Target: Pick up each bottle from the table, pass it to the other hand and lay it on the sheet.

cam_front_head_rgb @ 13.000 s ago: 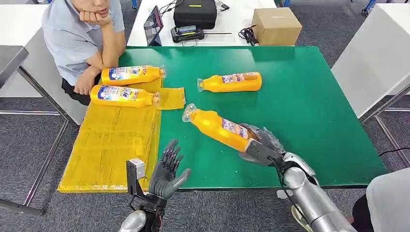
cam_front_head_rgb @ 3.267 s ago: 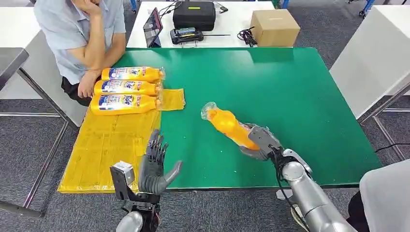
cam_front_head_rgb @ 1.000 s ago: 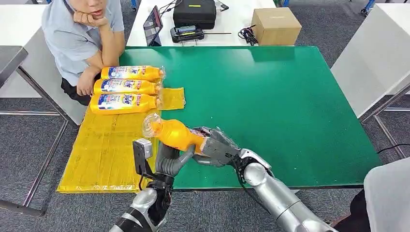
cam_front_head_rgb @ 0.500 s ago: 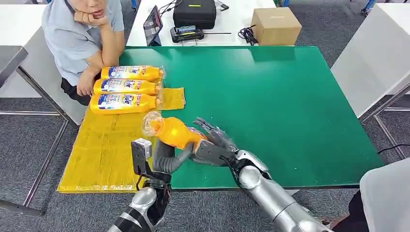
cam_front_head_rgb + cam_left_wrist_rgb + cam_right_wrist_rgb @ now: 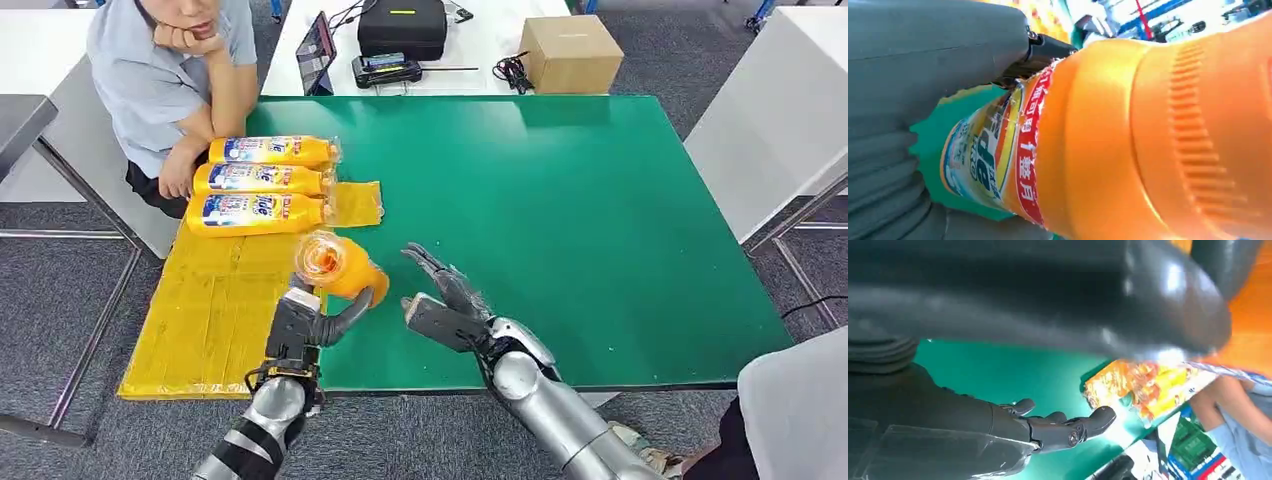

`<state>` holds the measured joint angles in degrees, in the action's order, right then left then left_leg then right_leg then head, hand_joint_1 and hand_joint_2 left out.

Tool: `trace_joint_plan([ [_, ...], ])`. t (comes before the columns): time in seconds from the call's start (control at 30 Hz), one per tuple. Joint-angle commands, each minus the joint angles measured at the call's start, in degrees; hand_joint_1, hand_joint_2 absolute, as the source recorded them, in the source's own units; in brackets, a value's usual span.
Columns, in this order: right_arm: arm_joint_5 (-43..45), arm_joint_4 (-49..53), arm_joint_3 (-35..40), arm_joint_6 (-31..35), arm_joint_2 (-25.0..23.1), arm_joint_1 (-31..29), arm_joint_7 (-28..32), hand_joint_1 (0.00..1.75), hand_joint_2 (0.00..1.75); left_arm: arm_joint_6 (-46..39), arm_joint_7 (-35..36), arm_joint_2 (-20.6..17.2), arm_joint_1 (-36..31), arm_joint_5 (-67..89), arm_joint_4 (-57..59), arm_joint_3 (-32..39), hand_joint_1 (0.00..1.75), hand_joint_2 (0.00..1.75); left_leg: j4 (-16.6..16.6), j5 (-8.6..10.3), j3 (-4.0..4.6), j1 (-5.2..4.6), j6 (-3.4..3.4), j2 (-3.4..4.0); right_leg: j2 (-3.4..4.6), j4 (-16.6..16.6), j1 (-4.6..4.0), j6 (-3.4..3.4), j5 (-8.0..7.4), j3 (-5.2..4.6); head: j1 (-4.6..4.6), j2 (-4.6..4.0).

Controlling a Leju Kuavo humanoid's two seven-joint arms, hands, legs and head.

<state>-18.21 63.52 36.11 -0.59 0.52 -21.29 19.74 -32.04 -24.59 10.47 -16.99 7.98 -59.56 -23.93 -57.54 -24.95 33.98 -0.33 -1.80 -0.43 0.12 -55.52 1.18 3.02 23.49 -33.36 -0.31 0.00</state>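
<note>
A: Left hand (image 5: 312,322): item held?
B: One orange bottle (image 5: 338,268), gripped round the body, cap end pointing up toward the camera, raised over the near table edge beside the yellow sheet (image 5: 225,300). Likely carried that way to be laid flat next.
A: Right hand (image 5: 445,300)?
B: Fingers spread, holding nothing, just beside the bottle, apart from it.
A: Sheet stock?
B: Three bottles (image 5: 260,180), side by side at the far end, leaving room nearer.
A: Surroundings?
B: Green table (image 5: 600,200); grey carpet; seated person (image 5: 165,70); cardboard box (image 5: 571,52) behind.
</note>
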Motion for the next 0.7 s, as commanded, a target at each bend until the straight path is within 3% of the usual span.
trace_joint_plan([
  [0.03,-1.0,2.1,-1.9,-0.8,-0.8,0.2,0.2,0.0,0.0,1.0,2.4,-3.9,-4.5,5.4,1.6,7.5,1.75,1.75,0.0,-0.03,-0.06,0.06,0.11,0.07,0.04,0.0,-0.07,-0.12,0.01,0.05,0.0,0.0],
  [0.17,-1.5,2.3,-2.4,-1.1,-0.8,0.5,0.4,0.0,0.0,-5.1,5.6,-5.8,-5.9,18.8,3.2,7.3,1.68,1.75,0.0,-0.04,-0.09,0.09,0.14,0.06,0.02,0.0,-0.1,-0.15,0.03,0.09,0.0,0.0],
  [0.23,-1.7,2.6,-2.6,-1.7,-0.8,0.4,1.2,0.0,0.0,-8.0,14.1,-6.2,-6.2,41.7,4.8,11.2,1.54,1.75,0.0,-0.04,-0.12,0.09,0.14,0.07,0.03,0.0,-0.1,-0.16,0.03,0.12,0.02,0.0],
  [0.3,-1.7,3.2,-2.9,-2.0,-0.9,0.6,1.4,0.0,0.0,-8.0,14.8,-6.5,-6.8,46.5,6.5,13.4,1.52,1.75,0.0,-0.06,-0.17,0.1,0.16,0.16,0.11,0.0,-0.11,-0.18,0.02,0.14,0.02,0.0],
  [0.37,-1.7,3.5,-2.8,-2.4,-0.9,0.6,1.5,0.0,0.0,-8.0,16.7,-6.5,-7.0,52.7,6.4,15.6,1.55,1.75,0.0,-0.01,-0.08,0.05,0.1,0.13,0.11,0.0,-0.05,-0.11,-0.01,0.04,0.02,0.0],
  [0.4,-1.7,3.6,-2.7,-2.6,-0.9,0.7,1.6,0.0,0.0,-8.0,17.0,-6.3,-7.2,54.7,6.8,16.5,1.66,1.75,-0.1,-0.06,-0.12,0.11,0.15,0.15,0.1,0.0,-0.11,-0.17,0.03,0.1,0.0,0.0],
  [0.6,-1.5,3.3,-2.6,-3.3,-0.8,0.9,1.9,0.0,0.0,-5.7,25.0,-8.2,-10.3,71.0,12.3,15.1,1.64,1.75,0.0,0.0,-0.06,0.06,0.1,0.05,0.01,0.0,-0.06,-0.1,0.01,0.04,0.02,0.0],
  [0.63,-1.4,3.3,-2.8,-3.3,-0.8,1.1,2.0,0.0,0.0,-2.5,26.7,-8.8,-11.4,73.0,14.3,13.7,1.36,1.75,0.0,-0.03,-0.16,0.12,0.15,0.04,-0.02,0.0,-0.12,-0.16,0.05,0.16,0.02,0.0],
  [0.67,-1.4,3.4,-2.8,-3.4,-0.7,1.1,2.0,0.0,0.0,-1.5,27.1,-8.8,-11.8,73.0,14.8,13.5,1.36,1.75,0.0,-0.01,-0.11,0.07,0.11,0.03,-0.01,0.0,-0.07,-0.11,0.03,0.09,0.02,0.0],
  [0.7,-1.4,3.5,-2.9,-3.4,-0.7,1.3,2.0,0.0,0.0,-0.1,27.7,-8.7,-12.4,72.6,16.0,13.5,1.05,1.75,0.0,0.02,-0.06,0.06,0.1,-0.03,-0.07,0.0,-0.06,-0.1,0.03,0.07,0.02,0.0],
])
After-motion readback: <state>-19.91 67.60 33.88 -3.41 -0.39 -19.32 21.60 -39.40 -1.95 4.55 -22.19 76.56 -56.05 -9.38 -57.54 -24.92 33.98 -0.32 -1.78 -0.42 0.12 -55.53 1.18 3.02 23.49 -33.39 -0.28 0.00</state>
